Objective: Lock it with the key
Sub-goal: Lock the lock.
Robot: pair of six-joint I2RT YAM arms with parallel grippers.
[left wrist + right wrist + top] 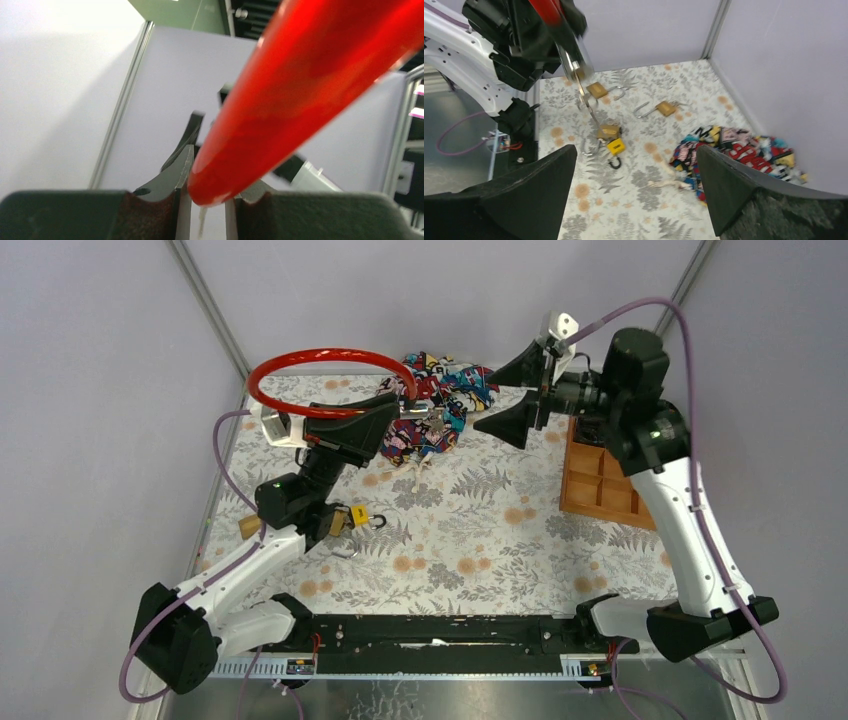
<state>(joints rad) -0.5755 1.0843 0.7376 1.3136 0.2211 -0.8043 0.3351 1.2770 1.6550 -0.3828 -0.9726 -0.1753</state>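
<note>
Red cable lock (300, 100) fills the left wrist view. Its end sits between the fingers of the left tool (209, 196), which is clamped on it. The overhead view shows the loop held raised above the far left part of the surface (649, 200).

The right tool (636, 150) has its jaws spread wide and holds nothing. It faces the gripped end of the lock from the right, near it but not touching.

In the right wrist view the lock shows a metal end (574, 65), and a thin metal piece (589, 107) hangs from it. This may be the key, but it is too small to confirm.

Step in hand, as judged: bringing the right tool to the key. To do it well:
- Left tool keeps the lock end rigid and presented squarely.
- Right tool lines up with the key's axis before closing.
- It grips the flat of the key, seats it fully, then turns about that axis without pulling sideways.

Count:
- Cable locks: one.
- Padlocks on the surface: four, namely one yellow padlock (616, 146) and three brass padlocks (665, 108).
- Patterned cloth (734, 150): one, at the far edge.
- Compartmented wooden box (600, 480): one, far right.
</note>
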